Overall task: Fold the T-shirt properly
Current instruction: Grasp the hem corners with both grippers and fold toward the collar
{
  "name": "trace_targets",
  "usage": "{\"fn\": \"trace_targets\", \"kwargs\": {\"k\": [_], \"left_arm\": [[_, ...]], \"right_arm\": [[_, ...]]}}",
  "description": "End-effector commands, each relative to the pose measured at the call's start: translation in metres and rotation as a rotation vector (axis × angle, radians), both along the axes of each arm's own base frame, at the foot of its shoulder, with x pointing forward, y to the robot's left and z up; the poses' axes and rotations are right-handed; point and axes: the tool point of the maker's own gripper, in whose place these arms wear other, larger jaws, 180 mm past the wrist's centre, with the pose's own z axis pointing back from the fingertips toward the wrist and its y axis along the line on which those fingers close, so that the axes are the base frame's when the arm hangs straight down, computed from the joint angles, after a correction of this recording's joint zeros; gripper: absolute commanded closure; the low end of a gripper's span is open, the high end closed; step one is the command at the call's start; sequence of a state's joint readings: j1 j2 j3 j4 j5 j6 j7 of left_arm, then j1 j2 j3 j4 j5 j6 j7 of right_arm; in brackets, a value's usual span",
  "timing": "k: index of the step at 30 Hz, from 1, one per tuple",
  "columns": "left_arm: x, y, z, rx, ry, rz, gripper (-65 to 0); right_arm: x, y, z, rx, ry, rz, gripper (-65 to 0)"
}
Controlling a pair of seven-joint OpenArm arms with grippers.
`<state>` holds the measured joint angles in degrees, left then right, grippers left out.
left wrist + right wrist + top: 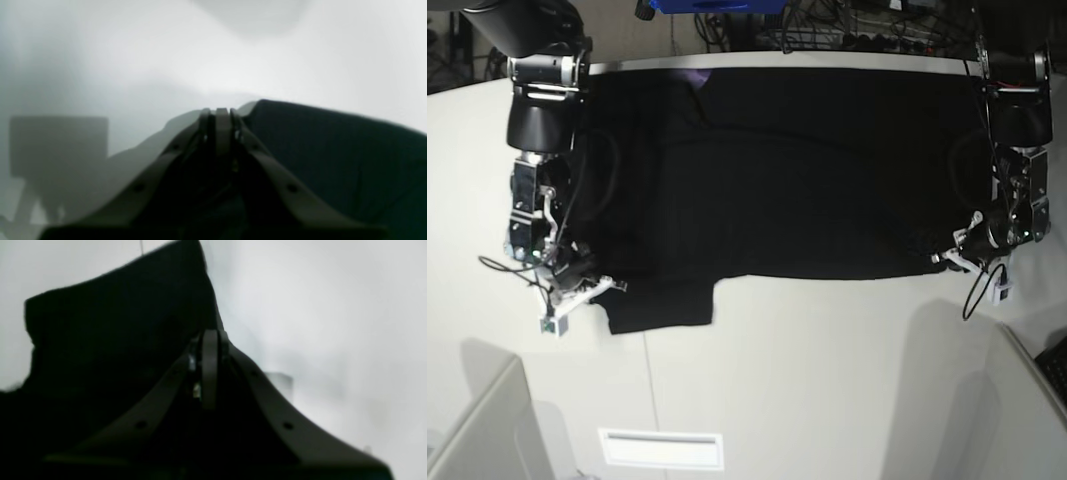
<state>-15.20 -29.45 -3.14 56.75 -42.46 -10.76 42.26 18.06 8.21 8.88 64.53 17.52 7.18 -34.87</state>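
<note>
The T-shirt [787,170] lies black side up across the far half of the white table [827,380], barely folded; most folding remains. The left gripper [222,111] and right gripper [210,336] are each clamped on a near corner.

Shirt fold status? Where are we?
Early. Done: the T-shirt lies spread across the table, plain black side up, one sleeve sticking out at the near edge. In hand: the left gripper and right gripper look closed at opposite cloth edges, though blur hides whether fabric is pinched. Left: every fold; no tidy fold is visible yet.
</note>
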Motion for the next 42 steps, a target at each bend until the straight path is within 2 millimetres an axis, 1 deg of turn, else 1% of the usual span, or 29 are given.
{"fn": "trace_targets", "kwargs": {"k": [1, 4, 5, 6, 8, 12, 13, 16, 17, 21, 23, 25, 27, 31, 33, 35, 36, 38, 41, 42], "left_arm": [[0.005, 0.015, 0.02, 0.019, -0.05, 0.015, 0.0], [-0.01, 0.026, 0.037, -0.001, -0.07, 0.053, 0.0], [-0.013, 0.025, 0.042, -0.007, -0.077, 0.054, 0.0], [-0.014, 0.018, 0.045, -0.013, -0.082, 0.04, 0.0], [-0.018, 0.011, 0.052, -0.009, -0.089, 0.018, 0.0], [-0.028, -0.003, 0.061, 0.012, -0.098, -0.037, 0.0], [-0.03, -0.005, 0.06, 0.013, -0.096, -0.043, 0.0], [-0.034, -0.001, 0.052, 0.006, -0.077, -0.027, 0.0], [-0.034, 0.0, 0.052, 0.007, -0.076, -0.027, 0.0], [-0.029, -0.01, 0.07, 0.028, -0.125, -0.065, 0.0], [-0.034, -0.013, 0.07, 0.035, -0.122, -0.076, 0.0], [-0.038, -0.009, 0.072, 0.042, -0.128, -0.067, 0.0], [-0.044, 0.001, 0.072, 0.045, -0.126, -0.038, 0.0], [-0.052, 0.021, 0.078, 0.055, -0.139, 0.017, 0.0], [-0.05, 0.029, 0.084, 0.061, -0.16, 0.038, 0.0], [-0.045, 0.031, 0.09, 0.072, -0.18, 0.022, 0.0], [-0.034, 0.029, 0.099, 0.071, -0.207, 0.008, 0.0], [-0.022, 0.028, 0.112, 0.072, -0.245, 0.002, 0.0], [-0.01, 0.016, 0.121, 0.066, -0.239, -0.036, 0.0], [-0.009, 0.015, 0.124, 0.066, -0.237, -0.043, 0.0]], "right_arm": [[0.016, -0.005, 0.025, -0.013, -0.078, 0.003, 0.0], [0.016, -0.012, 0.029, -0.036, -0.09, 0.003, 0.0], [0.016, -0.013, 0.03, -0.038, -0.092, 0.002, 0.0], [0.017, -0.014, 0.031, -0.038, -0.095, 0.001, 0.0], [0.016, -0.014, 0.039, -0.046, -0.114, 0.005, 0.0], [0.003, -0.01, 0.052, -0.069, -0.163, 0.024, 0.0], [0.0, -0.009, 0.053, -0.073, -0.17, 0.029, 0.0], [-0.005, -0.008, 0.051, -0.076, -0.167, 0.031, 0.0], [-0.006, -0.008, 0.05, -0.076, -0.165, 0.031, 0.0], [-0.01, -0.008, 0.049, -0.078, -0.163, 0.032, 0.0], [-0.013, -0.007, 0.052, -0.081, -0.174, 0.036, 0.0], [-0.017, -0.006, 0.055, -0.086, -0.184, 0.04, 0.0], [-0.022, -0.005, 0.057, -0.091, -0.191, 0.044, 0.0], [-0.032, -0.002, 0.064, -0.102, -0.214, 0.054, 0.0], [-0.037, -0.001, 0.066, -0.106, -0.221, 0.059, 0.0], [-0.038, -0.001, 0.067, -0.108, -0.225, 0.061, 0.0], [-0.038, -0.001, 0.067, -0.108, -0.225, 0.061, 0.0], [-0.038, 0.0, 0.068, -0.107, -0.227, 0.061, 0.0], [-0.037, 0.001, 0.069, -0.106, -0.232, 0.061, 0.0], [-0.037, 0.001, 0.073, -0.108, -0.24, 0.063, 0.0]]}}
